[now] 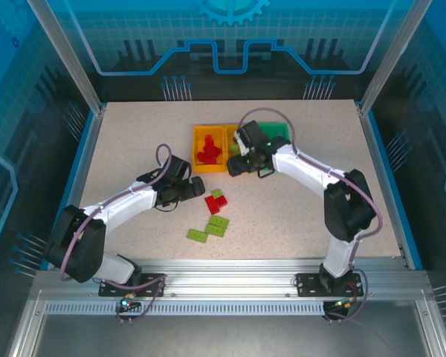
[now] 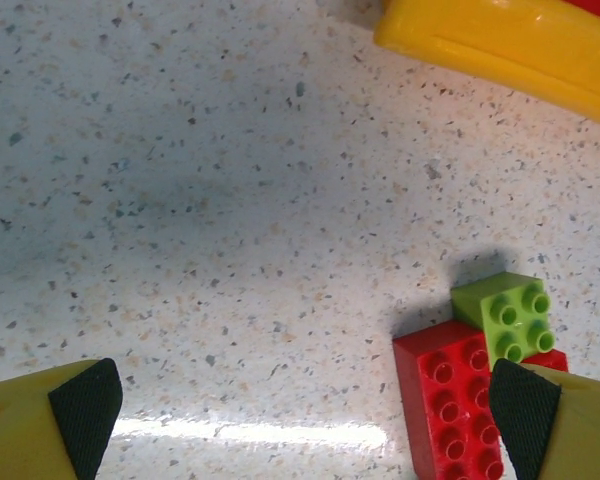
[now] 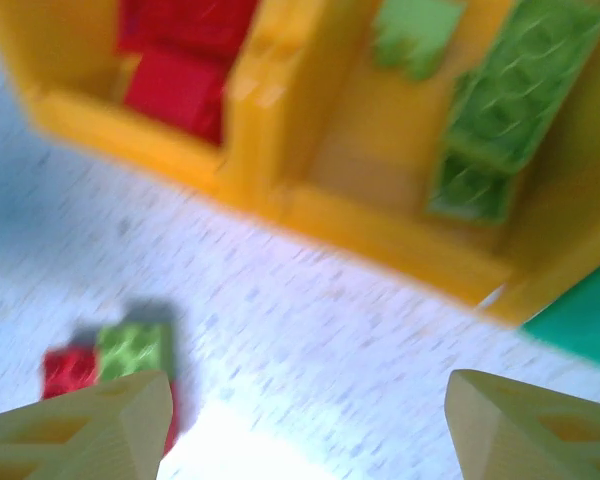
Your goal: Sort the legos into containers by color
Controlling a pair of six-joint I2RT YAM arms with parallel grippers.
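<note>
Three bins joined in a row sit at the far middle of the worktop (image 1: pixel 134 134). The left orange-yellow bin (image 1: pixel 196 149) holds a heap of red bricks (image 1: pixel 208 154). The middle orange-yellow bin (image 1: pixel 231 138) is partly covered by the right arm (image 1: pixel 305 169), and the green bin (image 1: pixel 281 129) closes the right end.

Six loose legos lie in front of the bins, nearer the arms. A red brick (image 1: pixel 212 205) lies with its long axis slanting toward the bins, another red one is beside it, and a small lime brick (image 1: pixel 218 195) is at its far end. Just nearer lie three flat lime pieces (image 1: pixel 217 225), all askew to the worktop's edge.

The left wrist view shows the studs. The red brick (image 2: pixel 450 410) is two studs wide and its long axis runs up the picture. The small lime brick (image 2: pixel 512 315) is square with four studs; whether it rests on the red one or beside it, I cannot tell. The left jaws are wide apart, holding nothing. One fingertip (image 2: pixel 525 405) overlaps the red brick's edge and the other is over bare worktop.

The right wrist view, though blurred, looks into the middle bin. A long green plate (image 3: pixel 510 90) slants there from upper right to lower left, beside a smaller lime piece (image 3: pixel 415 35). The right jaws are apart and empty, fingertips (image 3: pixel 90 430) above the worktop before the bins.
</note>
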